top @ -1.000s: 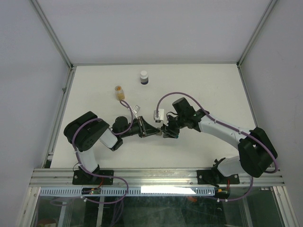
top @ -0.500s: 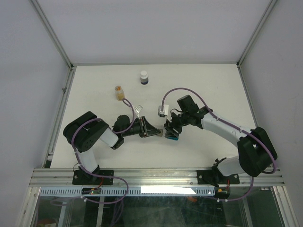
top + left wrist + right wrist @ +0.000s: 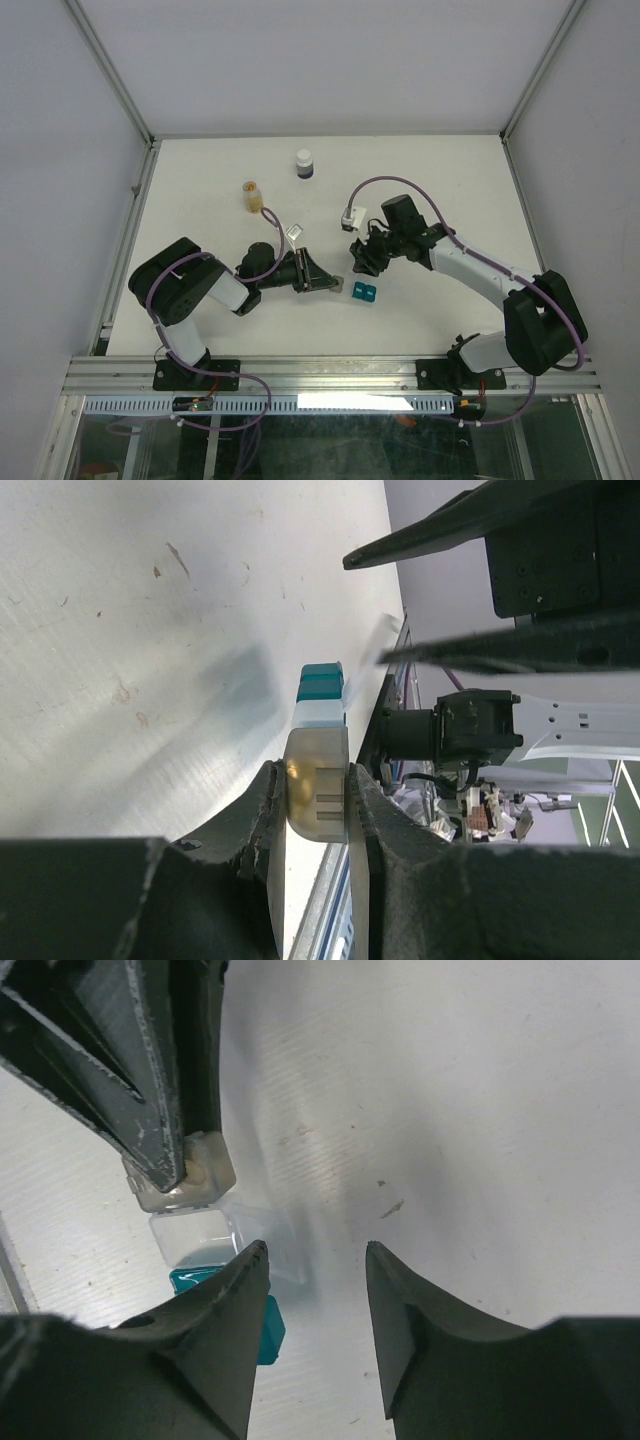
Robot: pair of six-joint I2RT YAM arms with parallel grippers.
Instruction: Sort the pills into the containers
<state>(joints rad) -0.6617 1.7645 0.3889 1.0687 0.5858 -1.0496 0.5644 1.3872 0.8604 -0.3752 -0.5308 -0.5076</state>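
- Low in the middle of the overhead view, the left tool (image 3: pixel 330 282) is clamped on the grey-brown end of a pill organizer. It holds the organizer, teal part included, up off the bench (image 3: pixel 450 180).
- Just up-frame of the teal part hangs the right tool (image 3: pixel 316 1250), fingers apart with nothing between them.
- The pills show only as an orange-tan mass inside the capped vial (image 3: pixel 254 195), upper left of centre and well apart from both tools.
- The step appears to be opening the organizer's lids. The organizer should go down level and mouth up, and be released only once it sits flat.
- The grey-brown end looks like pale, smooth plastic with rounded corners. The teal part is glossy and square, and the bench is matte white and scuffed, so such a light piece would probably slide or tip easily.
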